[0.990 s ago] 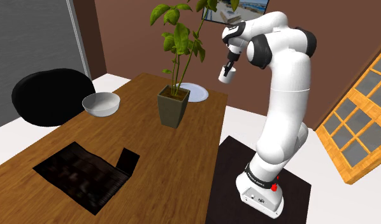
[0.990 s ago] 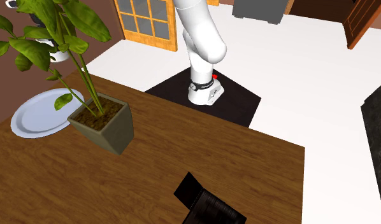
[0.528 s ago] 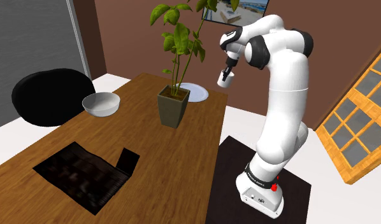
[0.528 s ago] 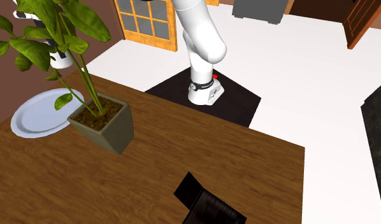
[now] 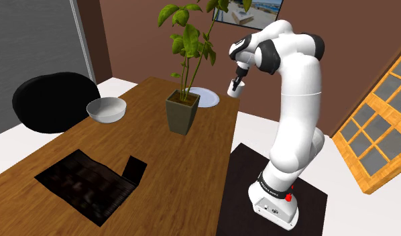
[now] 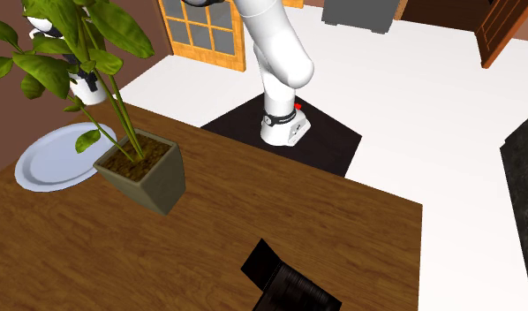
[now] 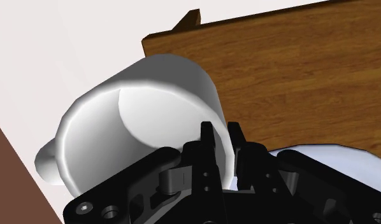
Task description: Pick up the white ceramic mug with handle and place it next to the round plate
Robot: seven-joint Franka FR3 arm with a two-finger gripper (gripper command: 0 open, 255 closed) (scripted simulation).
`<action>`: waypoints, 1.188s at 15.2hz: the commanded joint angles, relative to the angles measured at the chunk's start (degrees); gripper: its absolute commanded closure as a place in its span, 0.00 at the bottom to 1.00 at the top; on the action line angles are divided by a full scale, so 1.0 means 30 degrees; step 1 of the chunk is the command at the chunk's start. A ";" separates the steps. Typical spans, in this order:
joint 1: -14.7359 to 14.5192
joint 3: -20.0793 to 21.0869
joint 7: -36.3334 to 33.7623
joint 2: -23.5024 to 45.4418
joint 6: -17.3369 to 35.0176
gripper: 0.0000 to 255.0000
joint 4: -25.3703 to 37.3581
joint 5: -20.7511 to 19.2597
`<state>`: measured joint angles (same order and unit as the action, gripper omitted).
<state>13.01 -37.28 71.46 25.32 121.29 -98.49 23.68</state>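
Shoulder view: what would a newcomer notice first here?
The tall white arm holds a white mug in the air in its gripper, above the far end of the table, near the plate. Next comes the leafy potted plant, standing just in front of that plate.
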 commanded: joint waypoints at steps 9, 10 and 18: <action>0.0140 0.0220 0.0309 0.0453 0.0741 1.00 -0.0367 0.0406; 0.0140 0.0220 0.0309 0.0453 0.0741 1.00 -0.0367 0.0406; -0.0033 -0.0109 -0.0018 -0.0228 -0.0161 0.00 -0.0019 -0.0142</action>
<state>13.04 -37.24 71.71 25.37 121.89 -99.00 23.85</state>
